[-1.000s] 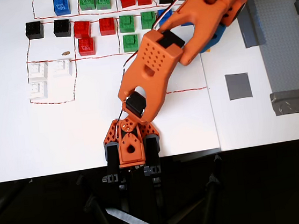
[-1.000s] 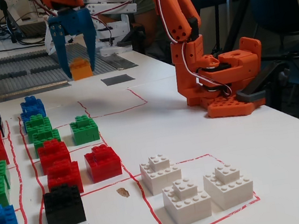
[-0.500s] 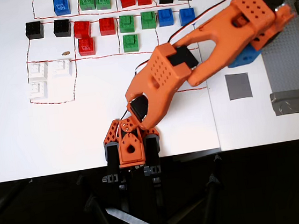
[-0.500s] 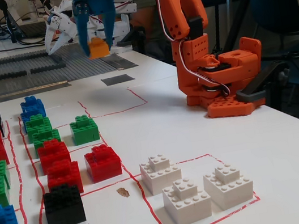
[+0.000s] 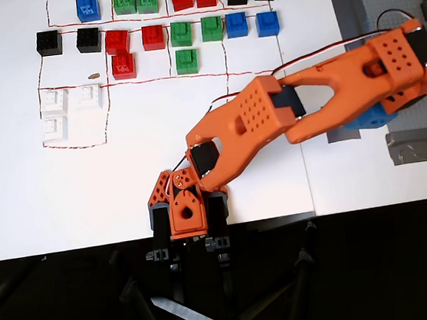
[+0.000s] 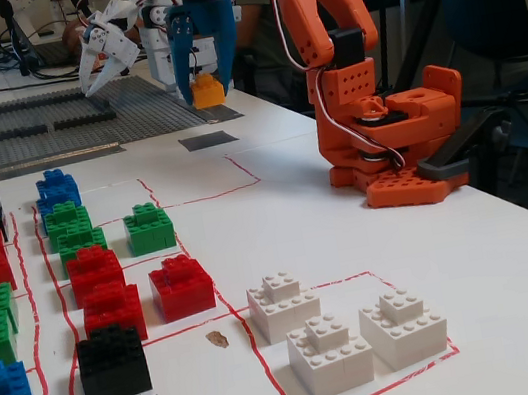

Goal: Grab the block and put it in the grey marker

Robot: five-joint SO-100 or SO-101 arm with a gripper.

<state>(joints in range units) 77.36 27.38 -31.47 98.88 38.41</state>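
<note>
In the fixed view my gripper (image 6: 207, 83) hangs at the far end of the white table, its fingers shut on the yellow-orange block (image 6: 209, 91). It holds the block in the air, just above and a little beyond the small flat grey marker (image 6: 207, 140). In the overhead view the gripper (image 5: 188, 223) points down at the right side of the white table. Its orange body hides the block and part of the marker there.
Red (image 6: 182, 286), green (image 6: 149, 228), blue (image 6: 57, 189), black (image 6: 112, 363) and white (image 6: 284, 306) bricks sit in red-lined fields. The arm's base (image 6: 392, 146) stands at the right. A grey studded mat (image 6: 49, 122) and a white gripper (image 6: 104, 57) lie beyond the table.
</note>
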